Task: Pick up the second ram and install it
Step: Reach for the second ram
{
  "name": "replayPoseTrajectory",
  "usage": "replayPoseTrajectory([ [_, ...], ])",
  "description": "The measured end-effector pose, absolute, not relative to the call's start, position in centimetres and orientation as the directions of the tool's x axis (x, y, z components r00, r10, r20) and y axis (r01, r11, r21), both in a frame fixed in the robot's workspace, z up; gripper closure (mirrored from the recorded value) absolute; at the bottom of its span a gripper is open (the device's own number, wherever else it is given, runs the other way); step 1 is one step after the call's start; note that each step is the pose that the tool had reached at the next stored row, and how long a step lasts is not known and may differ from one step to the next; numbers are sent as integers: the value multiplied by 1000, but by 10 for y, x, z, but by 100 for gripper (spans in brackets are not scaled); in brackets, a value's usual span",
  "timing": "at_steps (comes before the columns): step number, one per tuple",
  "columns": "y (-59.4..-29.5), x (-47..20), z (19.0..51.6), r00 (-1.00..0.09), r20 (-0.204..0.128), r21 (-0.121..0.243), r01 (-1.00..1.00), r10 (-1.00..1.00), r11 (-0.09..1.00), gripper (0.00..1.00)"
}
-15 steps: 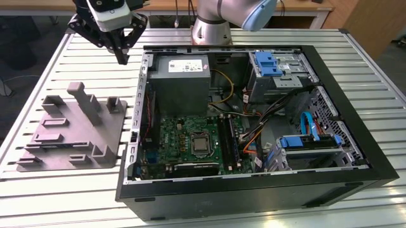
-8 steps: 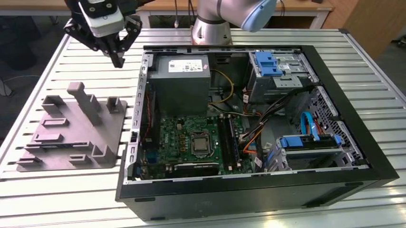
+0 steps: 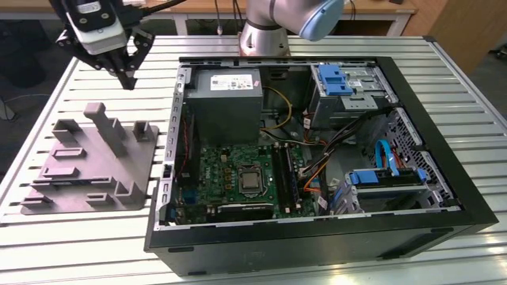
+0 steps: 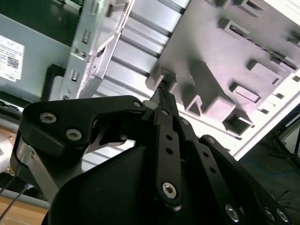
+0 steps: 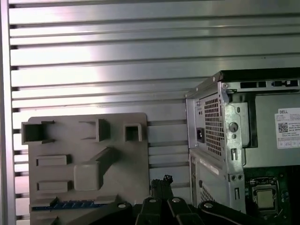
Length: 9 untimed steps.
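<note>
Dark and bluish, the second ram [image 5: 70, 205] is standing on its long edge in a groove of the grey fixture [image 5: 84, 140], as the first wrist view is showing it, with raised blocks and pockets of that fixture around it. I cannot pick the stick out in the exterior view.

I am hanging my gripper [image 3: 127, 83] in the air above the fixture [image 3: 87, 178], toward its end with the tall posts, and touching nothing. My jaws are sitting together with nothing between them; in both wrist views the gripper's tip [image 5: 161, 182] [image 4: 160, 93] is showing as one narrow black point, aimed down near the fixture's edge that faces the computer case [image 5: 211, 122].

That open black case [image 3: 317, 243] is lying on its side just beside the fixture, on the exterior view's right of it. Inside it, the green board [image 3: 230, 172] is occupying the part nearest the fixture, with the square processor [image 3: 250, 181] in its middle and the grey power supply [image 3: 225, 101] beyond it. Blue drive brackets [image 3: 331, 80] are sitting farther from the fixture, across the case. Fixture and case are both resting on the slatted metal table [image 3: 79, 249].
</note>
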<state>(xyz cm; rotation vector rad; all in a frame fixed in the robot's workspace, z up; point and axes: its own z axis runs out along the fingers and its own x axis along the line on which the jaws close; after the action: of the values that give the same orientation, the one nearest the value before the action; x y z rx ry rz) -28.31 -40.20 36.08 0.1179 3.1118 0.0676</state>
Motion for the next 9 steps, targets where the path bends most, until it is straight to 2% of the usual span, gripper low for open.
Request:
replayPoseTrajectory([
  [9,-409,-311,356,-997,-25,44,75,76,996,90],
])
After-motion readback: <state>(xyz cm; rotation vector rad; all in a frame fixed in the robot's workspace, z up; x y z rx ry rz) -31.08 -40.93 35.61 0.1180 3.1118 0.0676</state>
